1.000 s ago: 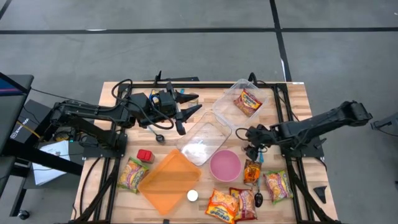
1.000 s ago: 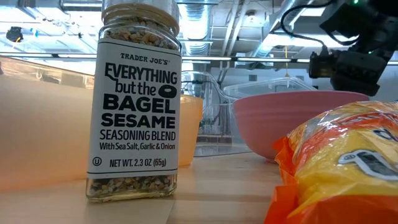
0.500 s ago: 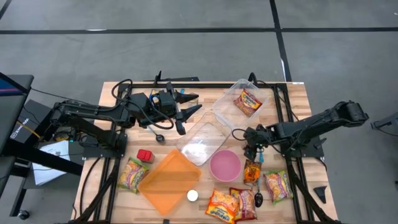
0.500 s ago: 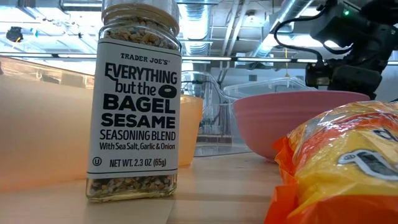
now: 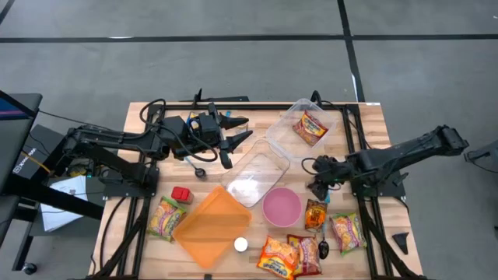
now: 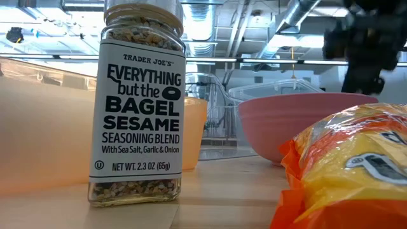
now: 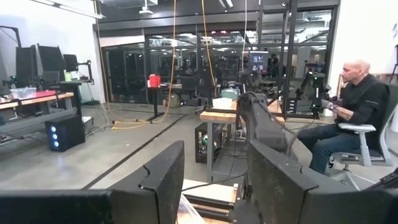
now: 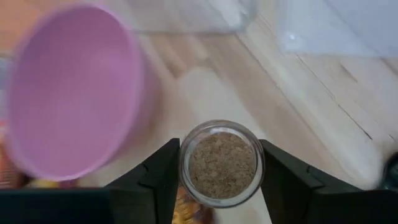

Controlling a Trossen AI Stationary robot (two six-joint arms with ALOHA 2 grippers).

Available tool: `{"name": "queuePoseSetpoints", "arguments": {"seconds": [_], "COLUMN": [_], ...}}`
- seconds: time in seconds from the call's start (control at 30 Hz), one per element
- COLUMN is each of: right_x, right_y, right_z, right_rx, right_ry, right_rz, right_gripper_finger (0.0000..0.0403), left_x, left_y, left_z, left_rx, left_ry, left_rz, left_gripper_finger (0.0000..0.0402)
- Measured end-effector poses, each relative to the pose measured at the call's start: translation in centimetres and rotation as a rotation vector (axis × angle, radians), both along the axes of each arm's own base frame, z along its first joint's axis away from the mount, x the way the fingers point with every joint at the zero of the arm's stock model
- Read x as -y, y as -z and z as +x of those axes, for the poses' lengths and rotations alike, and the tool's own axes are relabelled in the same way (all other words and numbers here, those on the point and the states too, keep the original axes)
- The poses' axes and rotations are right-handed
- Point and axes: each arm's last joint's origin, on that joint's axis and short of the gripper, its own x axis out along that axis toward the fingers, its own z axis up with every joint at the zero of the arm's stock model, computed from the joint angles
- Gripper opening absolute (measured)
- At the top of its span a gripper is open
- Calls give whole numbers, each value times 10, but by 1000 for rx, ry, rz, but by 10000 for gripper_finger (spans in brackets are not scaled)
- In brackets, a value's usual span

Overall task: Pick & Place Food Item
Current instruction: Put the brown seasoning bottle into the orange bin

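The right gripper (image 5: 317, 189) is shown right of centre in the high view, lowered over the table (image 5: 366, 124). In the right wrist view its two dark fingers (image 8: 163, 177) are seen pressed against opposite sides of a small glass jar (image 8: 222, 163) filled with brown granules, so that the jar is gripped between them at lower centre of that frame. The jar is shown upside down, its closed glass base facing the camera. A pink bowl (image 5: 281, 206) is placed just to the lower left of the gripper in the high view, and an orange food packet (image 5: 314, 214) just below it. Further packets are grouped along the lower edge: one at lower right (image 5: 346, 232) and two at lower centre (image 5: 278, 257). An empty clear container (image 5: 254, 177) is set at centre; a second clear container (image 5: 284, 128), at upper right, holds a noodle packet (image 5: 310, 127). An orange tray (image 5: 212, 225) is laid at lower left of centre, with another packet (image 5: 164, 218) and a small red object (image 5: 181, 194) beside it. A seasoning bottle (image 6: 137, 102) fills the left foreground of the low view. The left gripper (image 5: 237, 131) is held above the table's upper middle, fingers spread apart and holding nothing.
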Motion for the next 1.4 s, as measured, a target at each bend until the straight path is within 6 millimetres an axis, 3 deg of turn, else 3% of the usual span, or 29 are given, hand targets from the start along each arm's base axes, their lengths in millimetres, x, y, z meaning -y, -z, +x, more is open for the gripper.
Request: {"name": "queuePoseSetpoints", "arguments": {"seconds": [0.17,0.27,0.4,0.53,0.73,0.93,1.03,1.17,1.4], "right_x": [-13,-23,-36,-51,-74,-92,-102,-114,-135], "right_y": [-48,-76,-103,-126,-142,-156,-165,-161,-155], "right_z": [-2,1,15,41,88,152,189,235,291], "right_rx": [175,264,307,331,314,331,356,319,338], "right_ry": [-54,-141,-245,-337,-422,-349,-332,-334,-337], "right_rz": [47,48,11,-32,-104,-149,-163,-182,-173], "right_gripper_finger": [173,173,173,173,173,173,173,173,173], "left_x": [-1,-4,-4,-2,4,14,18,22,21], "left_y": [3,2,-6,-10,0,7,11,18,28], "left_z": [-6,-21,-51,-88,-138,-169,-180,-188,-194], "left_rx": [-72,-146,-202,-262,-401,-507,-555,-638,-762], "left_ry": [-19,-83,-164,-195,-130,-5,69,117,113], "left_rz": [5,6,4,-53,-150,-146,-141,-92,-26], "left_gripper_finger": [167,167,167,167,167,167,167,167,167]}}
